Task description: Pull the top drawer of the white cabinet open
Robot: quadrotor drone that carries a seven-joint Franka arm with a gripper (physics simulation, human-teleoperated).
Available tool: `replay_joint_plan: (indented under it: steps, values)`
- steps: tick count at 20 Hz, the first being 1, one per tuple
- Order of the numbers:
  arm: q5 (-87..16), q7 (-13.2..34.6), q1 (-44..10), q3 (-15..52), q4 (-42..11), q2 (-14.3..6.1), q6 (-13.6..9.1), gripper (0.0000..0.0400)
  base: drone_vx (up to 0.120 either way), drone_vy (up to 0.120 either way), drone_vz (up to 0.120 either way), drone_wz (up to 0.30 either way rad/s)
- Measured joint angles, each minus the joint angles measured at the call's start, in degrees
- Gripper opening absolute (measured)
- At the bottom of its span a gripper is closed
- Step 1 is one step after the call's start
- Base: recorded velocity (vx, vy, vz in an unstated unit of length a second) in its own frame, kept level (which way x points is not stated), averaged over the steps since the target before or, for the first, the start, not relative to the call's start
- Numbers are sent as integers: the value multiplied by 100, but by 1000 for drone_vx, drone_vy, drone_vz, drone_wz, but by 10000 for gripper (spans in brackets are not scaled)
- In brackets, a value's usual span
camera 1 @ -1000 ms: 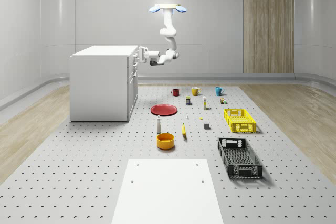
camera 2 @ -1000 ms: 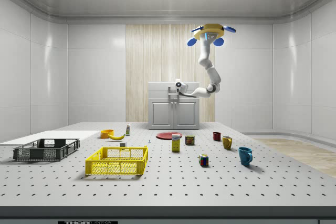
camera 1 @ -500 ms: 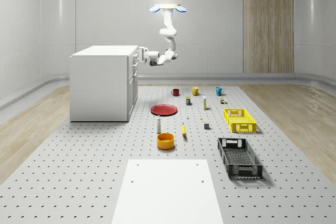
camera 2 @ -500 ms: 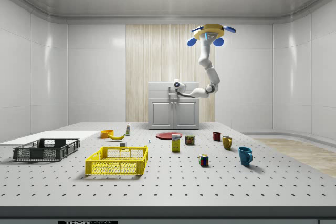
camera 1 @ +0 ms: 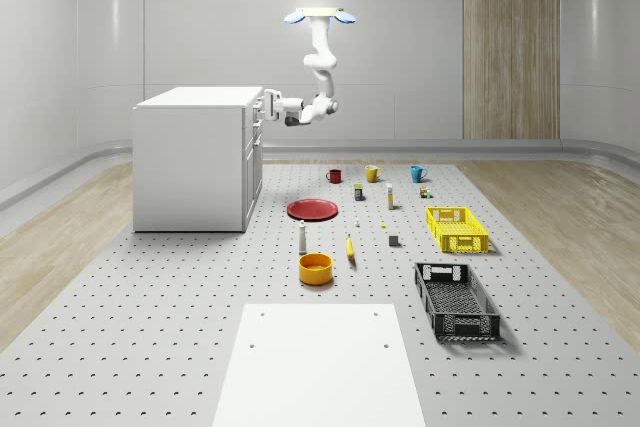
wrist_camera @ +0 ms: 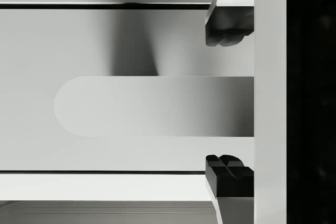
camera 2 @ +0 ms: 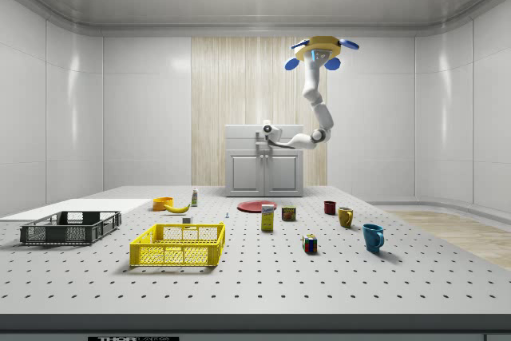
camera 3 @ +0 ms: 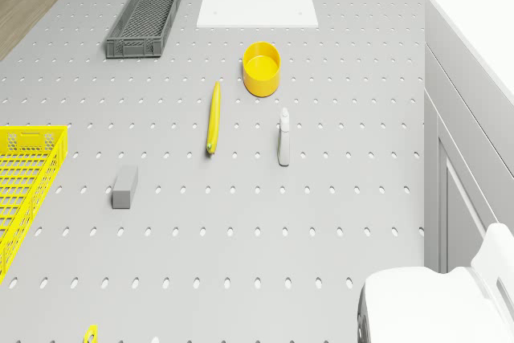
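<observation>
Black-padded fingertips (wrist_camera: 229, 174) straddle the flat white bar handle (wrist_camera: 152, 106) of the top drawer, spread apart, not touching it.

I see the gripper (camera 1: 268, 104) at the upper front edge of the boxy white cabinet (camera 1: 190, 162), forearm level, elbow bent, arm rising to the drone (camera 1: 319, 16) hovering above the perforated grey table (camera 1: 150, 327) beside the cabinet.

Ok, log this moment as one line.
drone: hovering beside white cabinet | end effector: open, straddling top drawer handle | drawer: shut
</observation>
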Motion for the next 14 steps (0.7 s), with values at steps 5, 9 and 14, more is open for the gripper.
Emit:
replay_joint_plan:
  steps: [5,9,14]
  values:
    - [7,3,-73,46,18,21,-35,162,0,0,0,0]
    - [15,7,-124,82,21,24,-57,126,0,0,0,0]
    - [-36,64,-199,73,-31,-34,-137,120,0,0,0,0]
